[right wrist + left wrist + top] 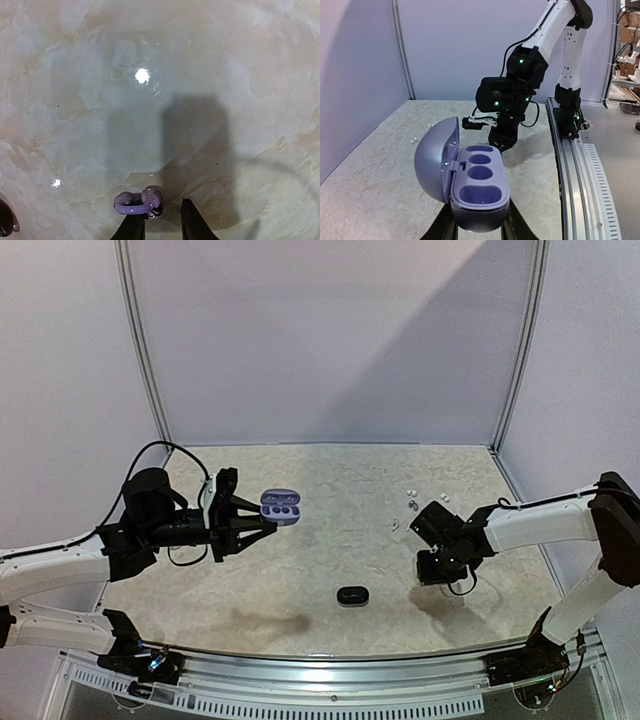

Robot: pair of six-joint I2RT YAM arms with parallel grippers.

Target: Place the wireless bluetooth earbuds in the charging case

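We see our left gripper (480,226) clamped on the open case (480,187), and our right gripper (162,221) a little apart, one finger touching a purple earbud (137,204).

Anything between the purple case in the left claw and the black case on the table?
No. In the top view, only bare table lies between the purple case and the black case.
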